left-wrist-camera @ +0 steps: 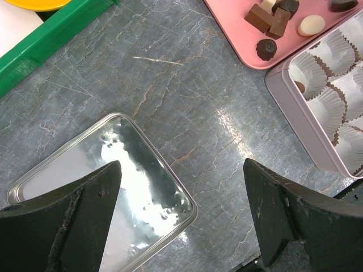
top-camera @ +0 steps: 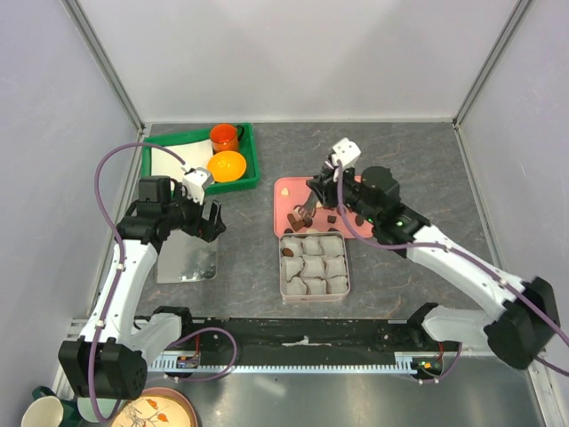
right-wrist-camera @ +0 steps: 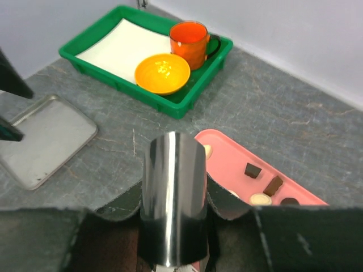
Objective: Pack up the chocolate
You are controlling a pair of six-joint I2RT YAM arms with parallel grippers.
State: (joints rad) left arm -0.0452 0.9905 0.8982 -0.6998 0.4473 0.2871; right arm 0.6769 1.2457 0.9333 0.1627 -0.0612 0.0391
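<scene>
barely anything is packed yet: nearly all the chocolate (left-wrist-camera: 260, 17) is left on the tray (left-wrist-camera: 232, 11), maybe one piece is tucked in the tin (left-wrist-camera: 300, 124), left gripper (left-wrist-camera: 181, 164) is held wide, right gripper (right-wrist-camera: 173, 238) is clamped on a metal tool (right-wrist-camera: 173, 170)

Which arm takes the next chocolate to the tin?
Right. The right gripper, holding a metal tool, hangs over the pink tray of chocolate; the left gripper is open by the lid, farther off.

The picture edge crops one chocolate (left-wrist-camera: 343, 4) and the pink tray (left-wrist-camera: 233, 18).
</scene>
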